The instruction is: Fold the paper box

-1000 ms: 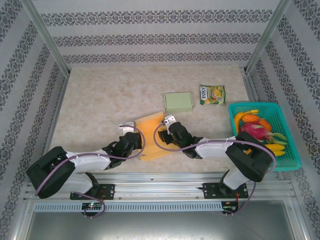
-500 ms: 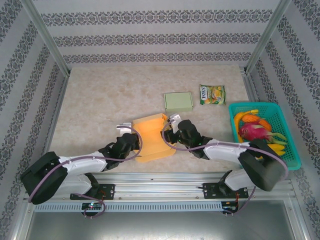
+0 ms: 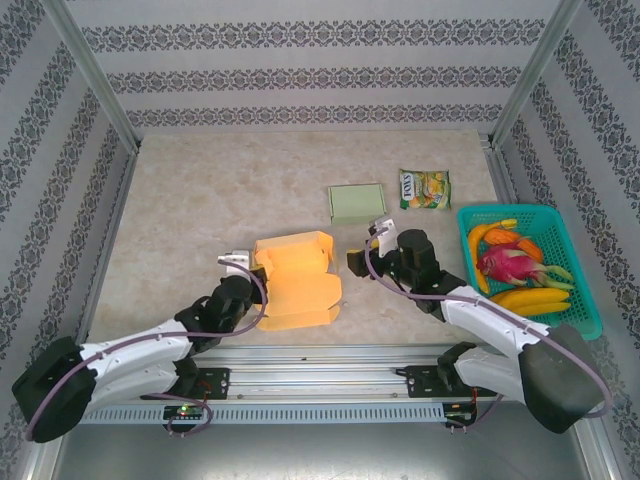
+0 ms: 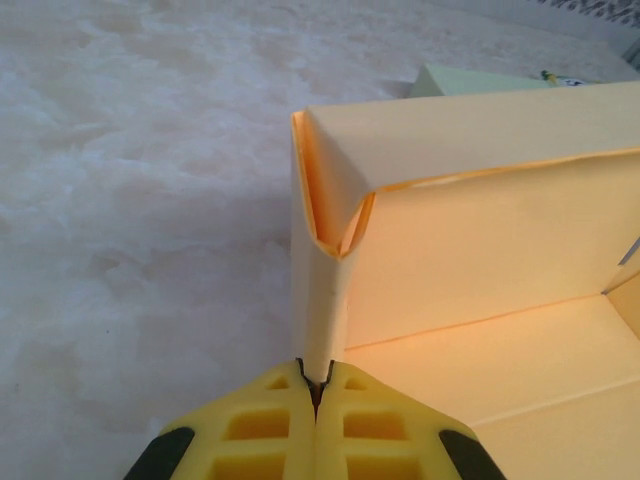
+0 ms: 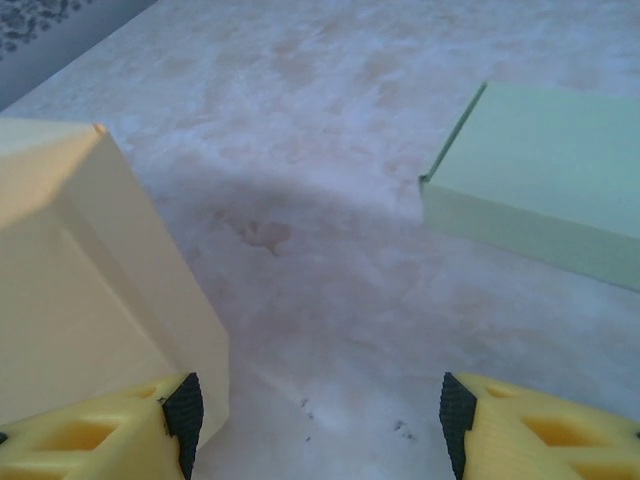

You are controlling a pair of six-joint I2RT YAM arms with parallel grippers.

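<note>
Marbled bench carries the orange paper box, one wall pinched tight by the left fingers. Beside it the right fingers stand apart, holding nothing.

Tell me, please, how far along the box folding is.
Partly done: the orange paper box has its far wall and left corner standing. In hand: the left gripper is shut on the left wall, and the right gripper is open beside it. Left: the near panel lies unfolded.
</note>
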